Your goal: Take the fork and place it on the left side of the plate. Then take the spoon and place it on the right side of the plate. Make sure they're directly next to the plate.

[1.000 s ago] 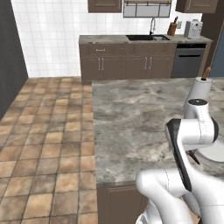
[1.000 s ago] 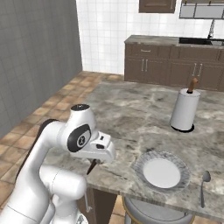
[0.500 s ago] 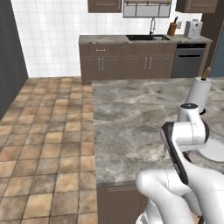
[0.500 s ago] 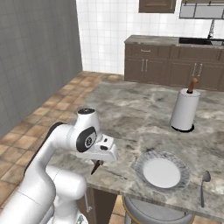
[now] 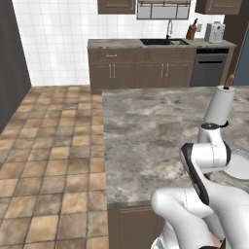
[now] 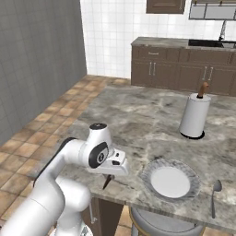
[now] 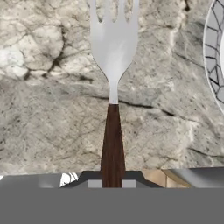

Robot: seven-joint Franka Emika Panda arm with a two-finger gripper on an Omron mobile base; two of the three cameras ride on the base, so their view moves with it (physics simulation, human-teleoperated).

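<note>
My gripper (image 7: 112, 183) is shut on the dark brown handle of the fork (image 7: 113, 48). Its silver tined head points away from the hand, over the marble counter. The patterned rim of the plate (image 7: 214, 57) shows at the right edge of the hand view. In the right base view the gripper (image 6: 110, 174) hangs over the counter's near edge, left of the white plate (image 6: 170, 180). The all-grey spoon (image 6: 215, 192) lies on the counter right of the plate, handle toward the near edge. In the left base view the plate (image 5: 241, 164) peeks out behind the arm.
A paper towel roll (image 6: 194, 116) stands upright on the counter behind the plate, also seen as the roll (image 5: 220, 104) in the left base view. A grey stool (image 6: 161, 225) sits under the counter's near edge (image 6: 138, 196). Cabinets and a sink line the back wall.
The arm has shifted a little to the right, carrying the fork closer to the plate. Plate, spoon and paper towel roll stay where they were.
</note>
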